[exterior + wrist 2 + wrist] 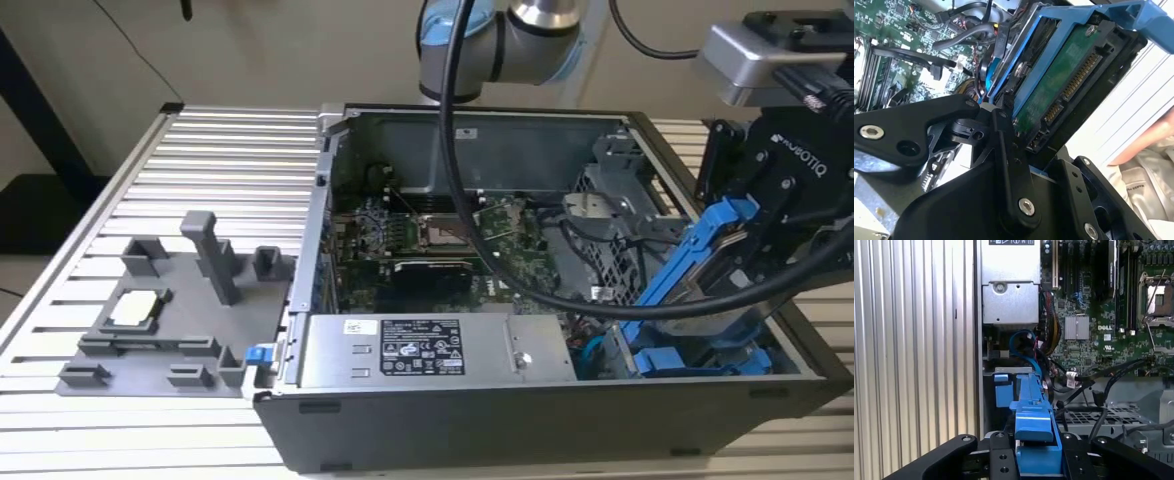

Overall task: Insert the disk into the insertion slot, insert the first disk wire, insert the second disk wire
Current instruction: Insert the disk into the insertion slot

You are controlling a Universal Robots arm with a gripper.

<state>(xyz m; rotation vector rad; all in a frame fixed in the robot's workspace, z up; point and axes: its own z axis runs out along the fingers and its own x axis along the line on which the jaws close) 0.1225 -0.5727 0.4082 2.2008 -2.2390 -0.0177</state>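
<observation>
While the gripper [754, 235] clamps it from both sides, the disk [687, 275] hangs steeply tilted at the case's [534, 420] end on the exterior view's right. Its lower end is down inside the wall, just beside the power supply [414, 350]. A bright blue plastic frame runs along its edges. In the second wrist view the disk [1064, 85] shows a green circuit board and a row of gold contacts. In the first wrist view it [1031, 405] is edge-on, a blue strip between black fingers [999, 460].
</observation>
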